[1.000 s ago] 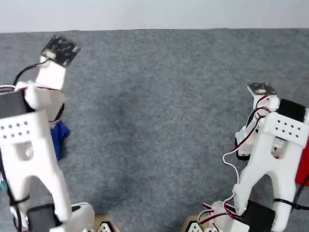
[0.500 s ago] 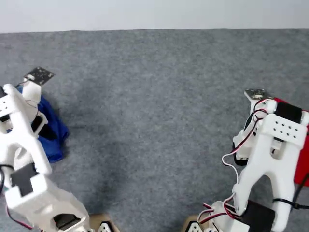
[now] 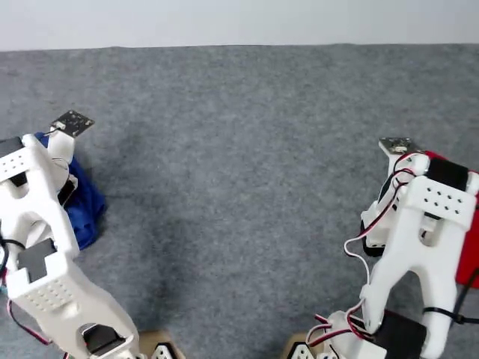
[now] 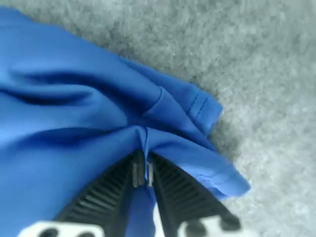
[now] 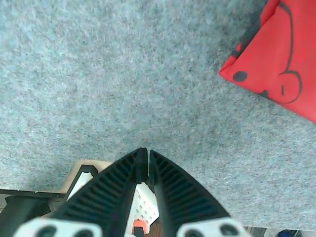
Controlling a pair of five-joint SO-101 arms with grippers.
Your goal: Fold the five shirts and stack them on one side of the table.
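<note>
Left wrist view shows my left gripper [image 4: 142, 170] pinched shut on a thin fold of the crumpled blue cotton shirt [image 4: 74, 98] at the scene's left edge, a bite I fear could slip on lifting, while my right gripper [image 5: 148, 158] hangs closed, empty, near the red printed shirt [image 5: 276, 59].

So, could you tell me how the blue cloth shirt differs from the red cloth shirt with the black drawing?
The blue cloth shirt is plain; the red cloth shirt bears a black line drawing. The blue one is bunched into folds, the red one lies flat. The left gripper pinches the blue one; the right gripper is shut on nothing beside the red one. Both lie on the grey felt table.
</note>
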